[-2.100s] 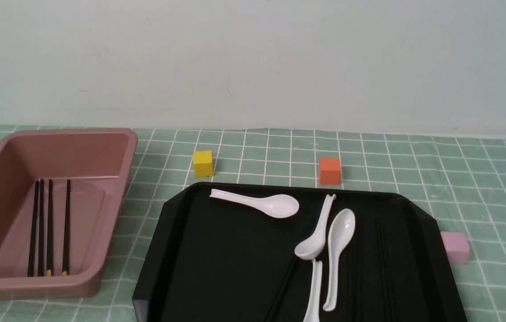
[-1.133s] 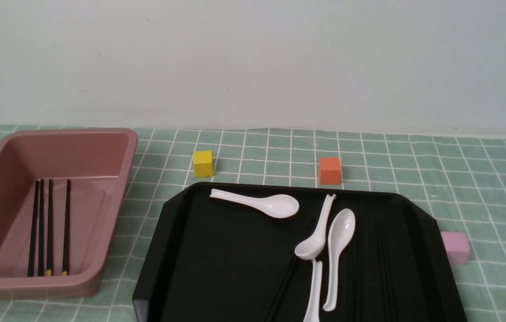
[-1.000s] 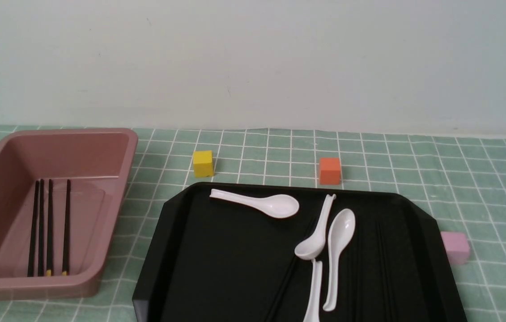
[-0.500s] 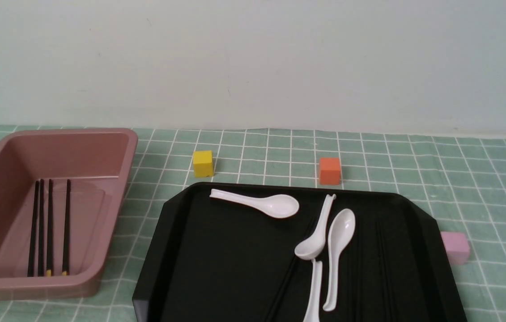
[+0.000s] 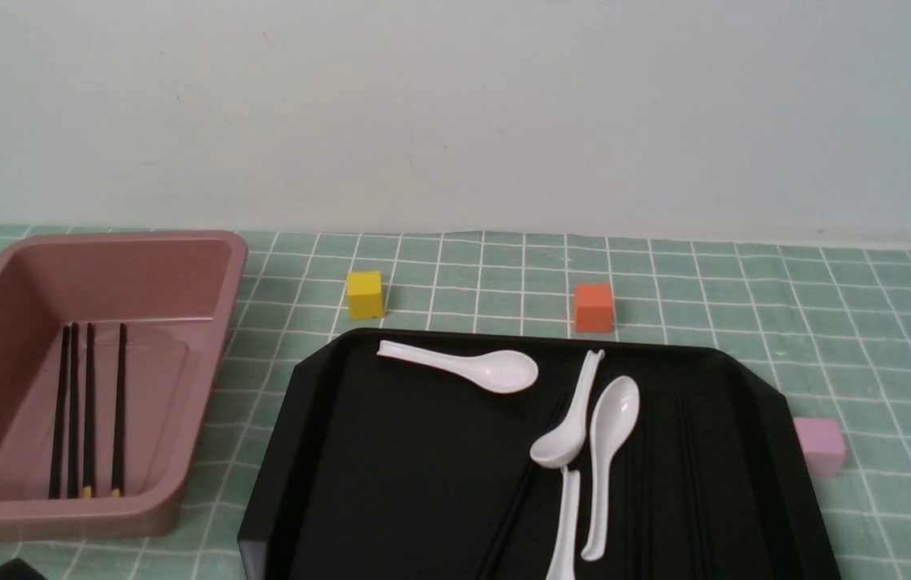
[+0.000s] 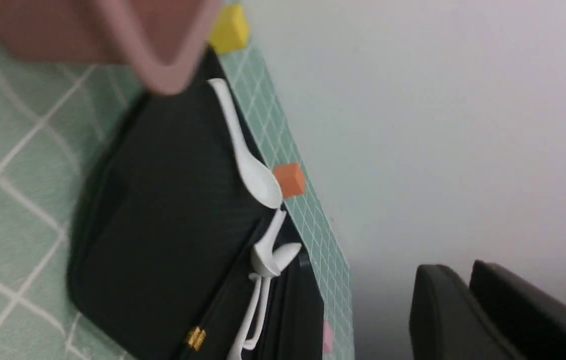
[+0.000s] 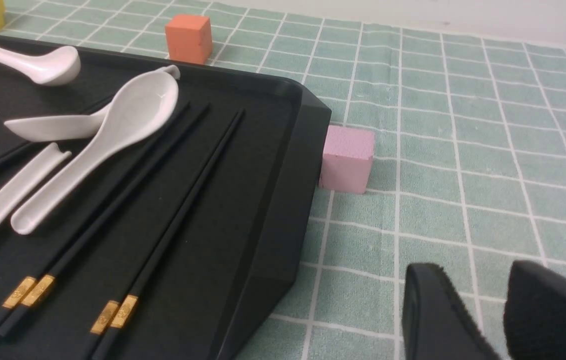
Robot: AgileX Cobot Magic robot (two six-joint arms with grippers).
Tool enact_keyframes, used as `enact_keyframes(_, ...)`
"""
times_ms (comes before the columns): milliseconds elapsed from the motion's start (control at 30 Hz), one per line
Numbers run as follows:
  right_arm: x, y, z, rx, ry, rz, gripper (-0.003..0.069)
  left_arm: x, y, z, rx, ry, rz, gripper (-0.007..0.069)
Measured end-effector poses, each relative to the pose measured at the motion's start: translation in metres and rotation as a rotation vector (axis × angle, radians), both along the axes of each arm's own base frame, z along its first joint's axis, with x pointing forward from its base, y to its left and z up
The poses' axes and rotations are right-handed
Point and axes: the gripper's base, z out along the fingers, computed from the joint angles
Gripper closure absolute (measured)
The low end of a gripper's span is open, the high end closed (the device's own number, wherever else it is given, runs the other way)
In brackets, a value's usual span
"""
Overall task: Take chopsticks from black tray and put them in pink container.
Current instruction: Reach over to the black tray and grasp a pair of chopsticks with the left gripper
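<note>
Green checked cloth covers my bench [image 5: 745, 322]. Lower middle of the front frame sits the black tray [image 5: 391, 483]; at left, the pink container [image 5: 205, 322] already holds four chopsticks [image 5: 89, 407]. My right wrist camera shows four more [image 7: 162, 200] beside the spoons [image 7: 112, 125], nearly invisible from the front. Right claw [image 7: 493, 310] hangs slightly apart beside the tray; left claw [image 6: 468, 310] looks together, both empty.

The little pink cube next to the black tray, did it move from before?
No. The pink cube sits by the black tray's right rim, on the same squares of the green checked cloth as in the earlier front views.
</note>
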Motion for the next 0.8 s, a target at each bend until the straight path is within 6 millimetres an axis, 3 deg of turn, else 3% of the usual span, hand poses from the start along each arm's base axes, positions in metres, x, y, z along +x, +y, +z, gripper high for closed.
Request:
enact_keyframes(67,0.0,0.0,0.0,0.0,0.0,0.0,0.0419,0.004,-0.002,0.023,0.118,0.051,-0.049,0.063)
enact_keyframes(133,0.0,0.0,0.0,0.0,0.0,0.0,0.0419,0.014,-0.003,0.045,0.261,0.162,-0.105,0.0637)
enact_keyframes(267,0.0,0.0,0.0,0.0,0.0,0.0,0.0419,0.039,-0.002,0.059,0.427,0.432,-0.203,0.0637)
enact_keyframes(400,0.0,0.0,0.0,0.0,0.0,0.0,0.0419,0.071,-0.002,0.058,0.524,0.696,-0.319,0.0637)
enact_keyframes(600,0.0,0.0,0.0,0.0,0.0,0.0,0.0419,0.109,-0.01,0.035,0.54,0.876,-0.447,0.0637)
enact_keyframes(767,0.0,0.0,0.0,0.0,0.0,0.0,0.0419,0.129,-0.038,0.014,0.592,0.902,-0.561,0.0637)
enact_keyframes(800,0.0,0.0,0.0,0.0,0.0,0.0,0.0419,0.133,-0.053,0.008,0.606,0.892,-0.591,0.0637)
